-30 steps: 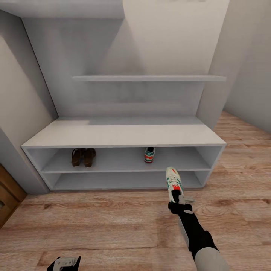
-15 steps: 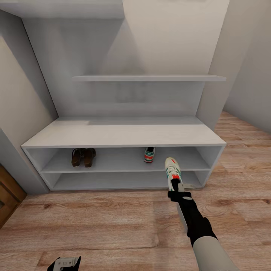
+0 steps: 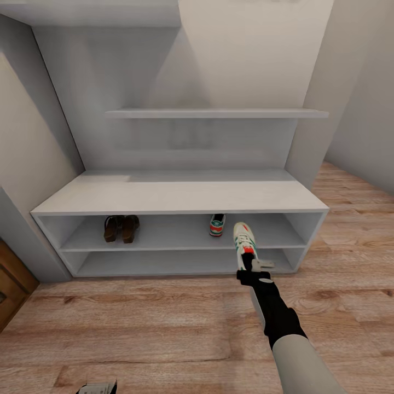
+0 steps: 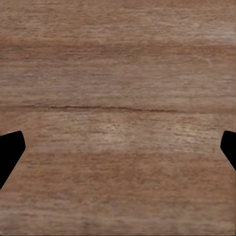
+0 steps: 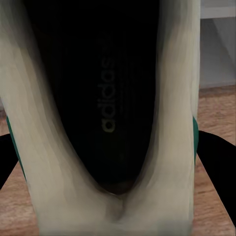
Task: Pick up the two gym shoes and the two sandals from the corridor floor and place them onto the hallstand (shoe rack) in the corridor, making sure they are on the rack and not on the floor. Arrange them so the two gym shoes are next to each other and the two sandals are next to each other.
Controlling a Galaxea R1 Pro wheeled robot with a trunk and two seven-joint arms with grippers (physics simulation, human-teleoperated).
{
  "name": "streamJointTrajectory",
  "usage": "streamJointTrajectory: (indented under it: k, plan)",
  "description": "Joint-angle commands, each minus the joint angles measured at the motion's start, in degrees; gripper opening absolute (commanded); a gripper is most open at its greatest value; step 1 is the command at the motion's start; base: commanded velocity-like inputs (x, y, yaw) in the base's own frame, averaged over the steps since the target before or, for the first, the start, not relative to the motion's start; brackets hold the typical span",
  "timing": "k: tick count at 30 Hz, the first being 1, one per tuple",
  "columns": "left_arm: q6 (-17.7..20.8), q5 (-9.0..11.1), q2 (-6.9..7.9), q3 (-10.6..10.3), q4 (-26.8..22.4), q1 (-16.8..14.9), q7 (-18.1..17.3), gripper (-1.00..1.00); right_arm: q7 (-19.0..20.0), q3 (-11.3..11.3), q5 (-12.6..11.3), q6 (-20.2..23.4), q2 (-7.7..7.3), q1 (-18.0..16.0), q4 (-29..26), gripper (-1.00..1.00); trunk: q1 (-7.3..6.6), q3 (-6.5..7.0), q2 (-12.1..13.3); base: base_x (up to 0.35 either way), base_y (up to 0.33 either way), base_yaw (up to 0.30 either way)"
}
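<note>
I have my right gripper point(image 3: 249, 264) clamped on the heel of the second gym shoe point(image 3: 243, 237), and the right wrist view confirms it: the shoe's dark inside point(image 5: 105, 93) sits between the 2 fingers, white sidewalls pressed against them. The shoe's long axis runs from the gripper toward 12 o'clock, leaning a touch to 11, toe first, and the toe reaches over the front edge of the upper tier of the hallstand point(image 3: 180, 197).

The relation I am steering by is this: the first gym shoe point(image 3: 217, 225) stands on that upper tier at about 9 o'clock from the held shoe's toe, near but apart from it, its heel facing me and its own long axis running front to back. So the 2 axes are close to parallel, and I judge that the held shoe needs to travel on toward 12 and settle just to the right of its mate. The right arm is the one beside the slot.

The 2 sandals point(image 3: 121, 228) stand side by side on the same tier, well apart at 9 o'clock, already on the rack.

My left gripper point(image 3: 97, 388) hangs low over the corridor floor point(image 3: 137, 323); in the left wrist view its fingers point(image 4: 10, 150) are spread wide with nothing between them.
</note>
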Motion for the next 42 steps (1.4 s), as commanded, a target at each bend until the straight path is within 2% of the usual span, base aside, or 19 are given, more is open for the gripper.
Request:
streamJointTrajectory:
  k: [1, 16, 22, 23, 42]
  plan:
    - [-0.1, 0.0, -0.03, 0.5, 0.4, 0.0, -0.6, 1.00, 0.1, -0.1, 0.5, 0.3, 0.06, 0.0, -0.1, -1.00, -0.01, -0.05, 0.0, 0.000, 0.000, 0.000]
    - [-0.3, 0.2, -0.07, 0.7, 1.2, 0.0, -0.6, 1.00, -3.4, -0.1, 0.2, 0.4, 0.06, -0.1, -0.1, -1.00, -0.01, -0.05, 0.0, 0.001, 0.000, 0.000]
    - [-0.3, 0.2, -0.07, 0.7, 1.2, 0.0, -0.6, 1.00, -5.1, -0.1, 0.2, 0.4, 0.06, -0.1, 0.2, -1.00, -0.01, -0.05, 0.0, 0.156, 0.009, 0.000]
    - [-0.3, 0.2, -0.07, 0.7, 1.2, 0.0, -0.6, 1.00, -8.1, -0.1, 0.2, 0.4, 0.06, -0.1, 0.3, -1.00, -0.01, -0.05, 0.0, 0.277, 0.051, 0.000]
    - [-0.3, 0.2, -0.07, 0.7, 1.2, 0.0, -0.6, 1.00, -8.0, -0.1, 0.2, 0.4, 0.06, -0.1, 0.4, -1.00, -0.01, -0.05, 0.0, 0.160, 0.031, 0.000]
